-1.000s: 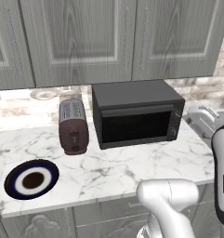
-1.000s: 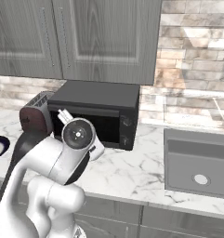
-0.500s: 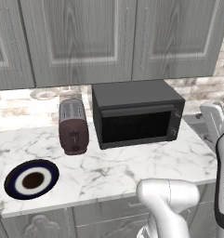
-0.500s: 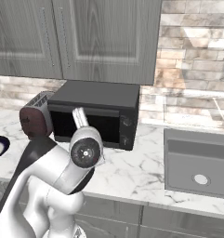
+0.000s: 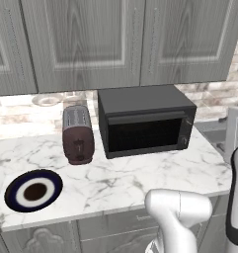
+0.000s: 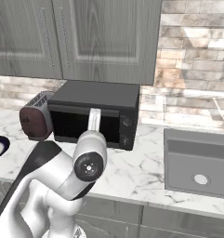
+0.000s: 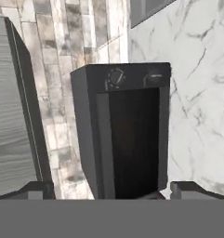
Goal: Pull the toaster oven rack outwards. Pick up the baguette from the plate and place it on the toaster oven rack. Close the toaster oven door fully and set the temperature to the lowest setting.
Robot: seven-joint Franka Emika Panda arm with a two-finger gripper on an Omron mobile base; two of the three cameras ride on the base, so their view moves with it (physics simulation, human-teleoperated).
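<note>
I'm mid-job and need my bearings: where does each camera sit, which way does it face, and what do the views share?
Left base view: behind the arm to its left, looking forward and down at the toaster oven, slot toaster and plate; white arm links at lower right.
Right base view: behind to the right, facing the toaster oven and sink; the arm rises at lower left.
Hand view: rolled sideways, looking along the open claw at the closed toaster oven door.
All three share the toaster oven.
</note>
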